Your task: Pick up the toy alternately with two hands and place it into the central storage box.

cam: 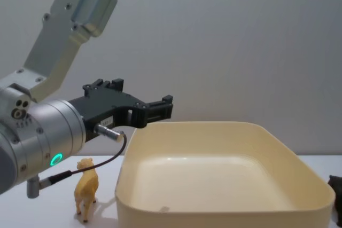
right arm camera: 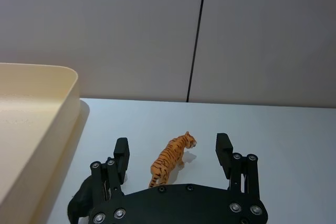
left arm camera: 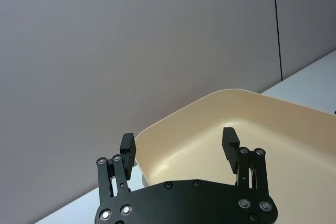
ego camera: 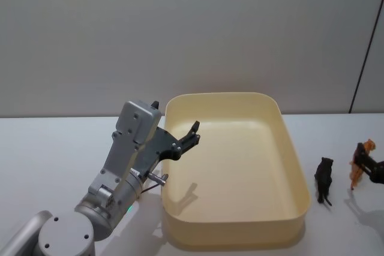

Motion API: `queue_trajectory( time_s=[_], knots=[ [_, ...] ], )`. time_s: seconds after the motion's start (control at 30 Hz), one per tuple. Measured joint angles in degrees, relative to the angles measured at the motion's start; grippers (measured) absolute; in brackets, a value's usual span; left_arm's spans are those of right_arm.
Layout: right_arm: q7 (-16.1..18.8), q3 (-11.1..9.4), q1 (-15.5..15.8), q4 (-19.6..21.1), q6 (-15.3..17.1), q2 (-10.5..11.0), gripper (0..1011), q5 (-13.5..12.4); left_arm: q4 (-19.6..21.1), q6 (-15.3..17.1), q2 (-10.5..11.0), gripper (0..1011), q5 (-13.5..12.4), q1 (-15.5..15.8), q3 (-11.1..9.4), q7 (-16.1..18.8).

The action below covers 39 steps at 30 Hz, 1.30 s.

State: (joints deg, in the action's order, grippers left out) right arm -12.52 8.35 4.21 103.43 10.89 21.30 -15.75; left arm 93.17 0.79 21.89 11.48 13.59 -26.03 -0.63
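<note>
The left tool (ego camera: 193, 135) hangs over the 9 o'clock rim of the cream storage box (ego camera: 234, 227), fingers apart and empty. At the box's 3 o'clock, on the white worktop (ego camera: 48, 148), the right tool (right arm camera: 173, 148) is spread wide either side of the tiger toy (right arm camera: 170, 161), clear of it. A black animal figure (ego camera: 324, 179) stands between tiger and box.

Left gripper (ego camera: 193, 134) on a silver-grey arm (ego camera: 123, 166) coming in from lower left, raised over the left rim of the cream tub (ego camera: 235, 232), fingers apart, shadow cast on the tub floor below. Tub in the middle of a white table (ego camera: 54, 148), grey wall behind. Right of the tub, close beside it: small black animal figure (ego camera: 324, 179) standing, then an orange tiger figure (ego camera: 357, 175) with the right gripper (ego camera: 371, 166) at it by the right edge.
</note>
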Motion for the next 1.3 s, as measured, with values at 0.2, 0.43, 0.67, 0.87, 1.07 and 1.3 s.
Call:
queue_trajectory(
  time_s=[0.2,0.43,0.67,0.87,1.07,1.3],
  knots=[
    [1.07,-0.64,-1.81,-2.39,1.1,-0.42,1001,-1.1,0.0,0.0,0.0,1001,0.0,0.0,0.0,0.0],
    [3.98,-0.35,-5.23,-6.52,3.32,-2.01,1001,-1.85,0.0,0.0,0.0,1001,0.0,0.0,0.0,0.0],
    [4.69,0.04,-8.58,-10.71,4.6,-3.74,1001,-1.93,0.0,0.0,0.0,1001,0.0,0.0,0.0,0.0],
    [4.01,0.1,-10.62,-13.83,5.01,-4.78,1001,-1.91,0.0,0.0,0.0,1001,0.0,0.0,0.0,0.0],
    [3.32,0.1,-12.58,-17.23,5.33,-5.8,1001,-1.9,0.0,0.0,0.0,1001,0.0,0.0,0.0,0.0],
    [3.8,0.37,-14.23,-20.14,5.89,-6.78,1001,-1.83,0.0,0.0,0.0,1001,0.0,0.0,0.0,0.0]
  ],
)
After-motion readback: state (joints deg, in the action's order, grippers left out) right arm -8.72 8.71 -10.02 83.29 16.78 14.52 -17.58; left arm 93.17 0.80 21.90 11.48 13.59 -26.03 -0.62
